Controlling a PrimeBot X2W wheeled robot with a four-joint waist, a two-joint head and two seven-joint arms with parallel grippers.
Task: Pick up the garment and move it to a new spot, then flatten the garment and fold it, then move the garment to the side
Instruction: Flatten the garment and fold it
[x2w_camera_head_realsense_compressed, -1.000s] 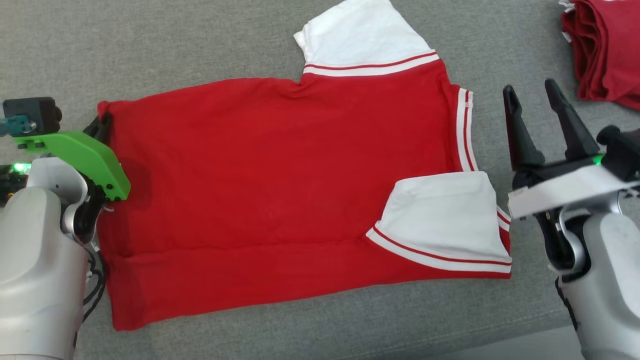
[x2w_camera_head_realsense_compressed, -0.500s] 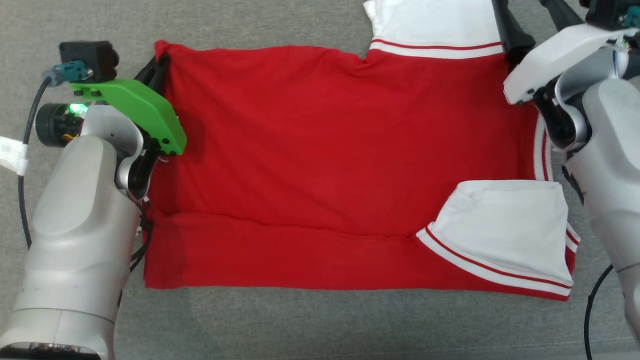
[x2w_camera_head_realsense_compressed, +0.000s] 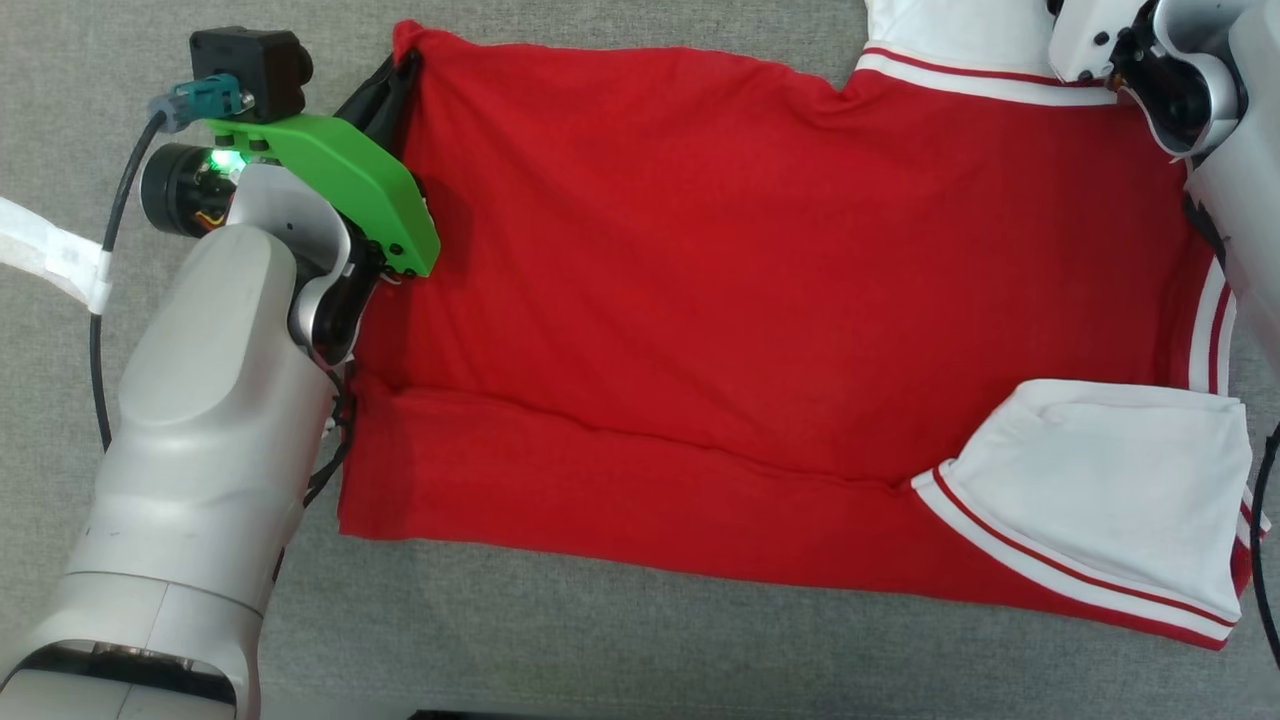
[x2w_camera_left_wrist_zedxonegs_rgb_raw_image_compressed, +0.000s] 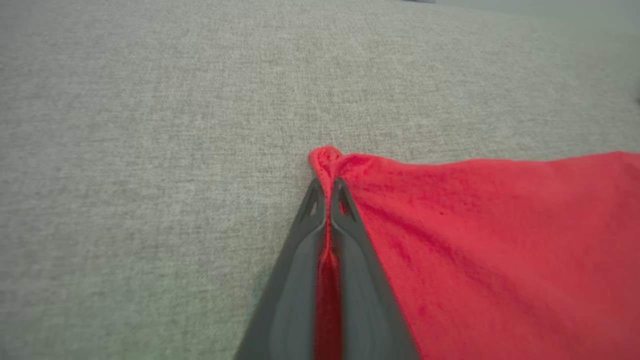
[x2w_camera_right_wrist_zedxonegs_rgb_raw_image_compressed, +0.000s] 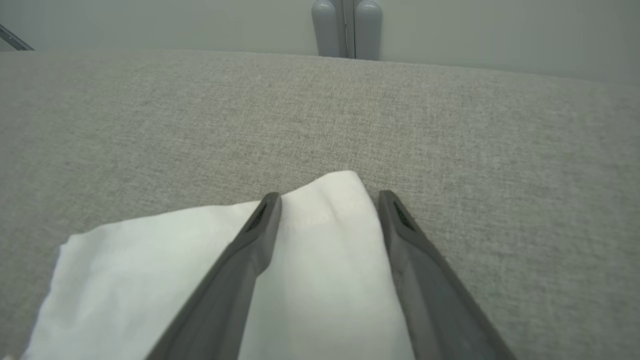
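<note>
1. Red garment (x2w_camera_head_realsense_compressed: 760, 280), white-sleeved, lies spread nearly flat on the grey upholstered surface (x2w_camera_head_realsense_compressed: 600, 660); a long crease runs along its near edge; it appears laid out for folding.
2. Far hem corner: the left gripper (x2w_camera_left_wrist_zedxonegs_rgb_raw_image_compressed: 327, 186) is clamped on it, red cloth pinched between the fingers; this probably anchors one end for an even lift.
3. Far white sleeve (x2w_camera_right_wrist_zedxonegs_rgb_raw_image_compressed: 310, 250): the right gripper (x2w_camera_right_wrist_zedxonegs_rgb_raw_image_compressed: 327, 197) straddles its tip, fingers spread wide and just starting to close on it; apparently poised to pinch.
4. Pose: both forearms reach forward at the garment's two ends; fingers point away from the robot, low over the cloth.
</note>
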